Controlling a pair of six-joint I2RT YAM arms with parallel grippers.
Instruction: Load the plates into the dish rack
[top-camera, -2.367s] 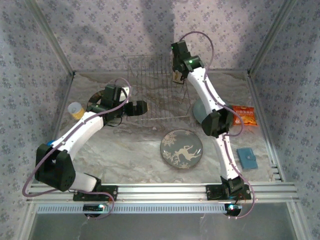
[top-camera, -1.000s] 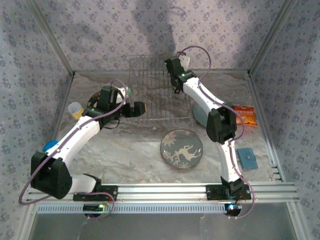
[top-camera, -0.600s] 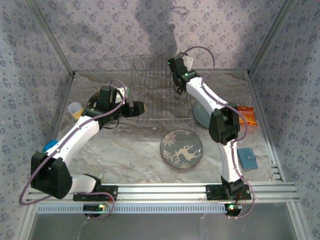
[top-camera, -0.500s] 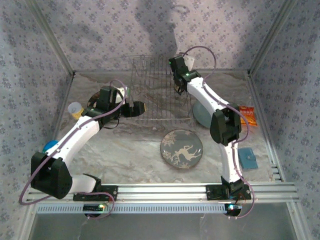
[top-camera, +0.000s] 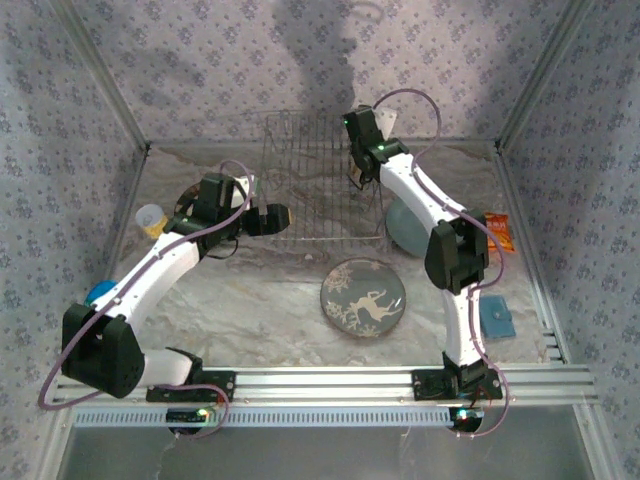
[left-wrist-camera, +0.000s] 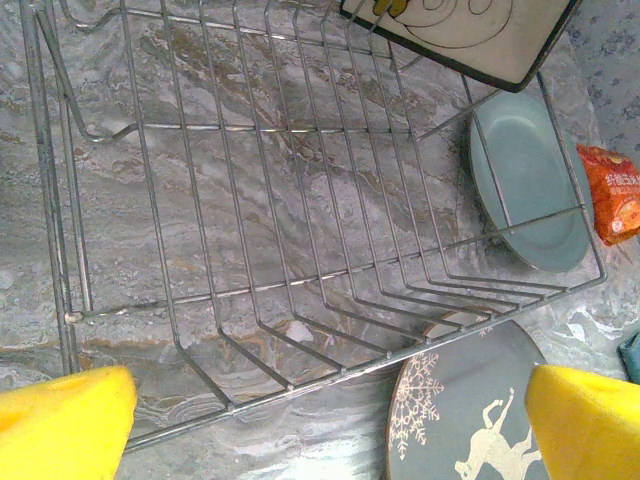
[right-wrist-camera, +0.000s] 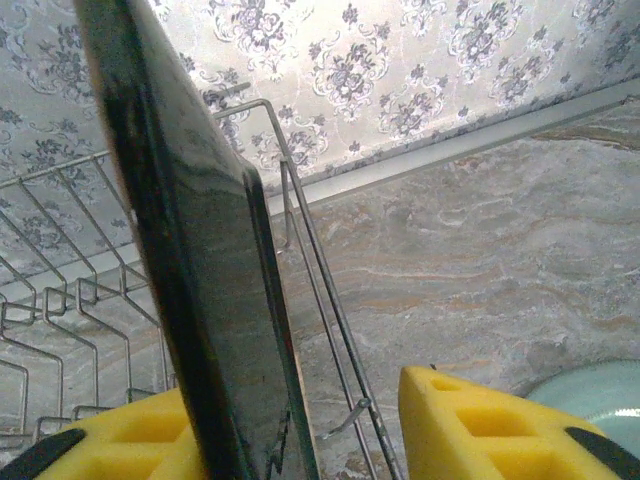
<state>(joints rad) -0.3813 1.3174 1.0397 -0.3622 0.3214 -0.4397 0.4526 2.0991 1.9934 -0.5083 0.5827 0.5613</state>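
Marbled counter (top-camera: 270, 290), floral walls | square plate (right-wrist-camera: 190, 250) on edge at far right corner of dish rack (top-camera: 300, 190) | right pincer (right-wrist-camera: 300, 430) parted around its rim, one pad (right-wrist-camera: 480, 420) clear | left pincer (left-wrist-camera: 330, 420) wide apart, empty | risk: plate unseated between tines, tips when pincer lifts.
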